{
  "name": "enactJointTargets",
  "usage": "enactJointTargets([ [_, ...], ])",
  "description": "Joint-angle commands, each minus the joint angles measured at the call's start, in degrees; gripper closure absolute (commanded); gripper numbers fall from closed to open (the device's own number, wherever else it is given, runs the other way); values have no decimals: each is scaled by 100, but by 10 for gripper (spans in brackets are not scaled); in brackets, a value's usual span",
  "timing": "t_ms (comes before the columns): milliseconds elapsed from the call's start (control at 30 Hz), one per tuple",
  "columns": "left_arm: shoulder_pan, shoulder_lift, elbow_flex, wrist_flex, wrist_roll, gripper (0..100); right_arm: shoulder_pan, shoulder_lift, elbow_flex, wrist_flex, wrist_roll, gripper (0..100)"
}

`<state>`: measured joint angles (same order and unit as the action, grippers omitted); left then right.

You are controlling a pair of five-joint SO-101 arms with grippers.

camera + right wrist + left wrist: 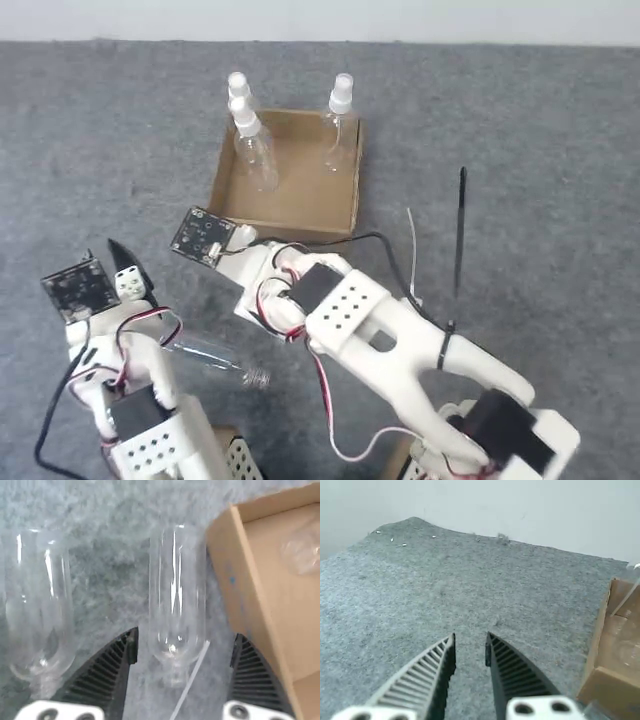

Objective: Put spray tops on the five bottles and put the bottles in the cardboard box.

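Your left end effector [470,637] hangs over the bare grey counter [500,150] at the near left. Its fingers are released, a narrow gap apart, with nothing between them.

Just to its right, between the two arms, a bare-necked bottle [215,358] lies on its side on the counter. Its threaded neck has no top and points toward the right arm's base.

Further back, at centre, sits the box [300,195]. Three topped bottles stand upright in it. The front bottle [256,152] and the rear bottle [238,86] stand close together at the left side, one behind the other. The right bottle [340,130] stands at the far right corner.

Your right arm stretches from the near right up to the box's near left corner. In its wrist view, your right end effector [185,635] is released, its fingers spread wide. A clear bottle [177,590] lies between them with its neck toward you, and neither finger touches it. A thin white strip [192,680] crosses below that neck. A second clear bottle [37,600] lies alongside, apart from the first, and the box wall is just beside on the other side.

A black tie [460,230] sticks up from the right arm.
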<state>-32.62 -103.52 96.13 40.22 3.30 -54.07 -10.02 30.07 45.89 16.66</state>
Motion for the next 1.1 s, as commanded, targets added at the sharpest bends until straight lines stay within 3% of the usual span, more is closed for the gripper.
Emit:
enactJointTargets([
  [0,-18,-105,-145,-193,62,905,-57,541,-246,-488,123,757],
  [300,-18,-105,-145,-185,62,905,-31,1719,-870,-462,123,761],
  [433,-18,-105,-145,-176,62,905,-22,1745,-870,-505,123,852],
  [667,-18,-105,-145,-176,62,905,136,1103,-818,-444,123,985],
  [1067,-18,-105,-136,-176,62,905,470,-1147,510,-497,79,992],
])
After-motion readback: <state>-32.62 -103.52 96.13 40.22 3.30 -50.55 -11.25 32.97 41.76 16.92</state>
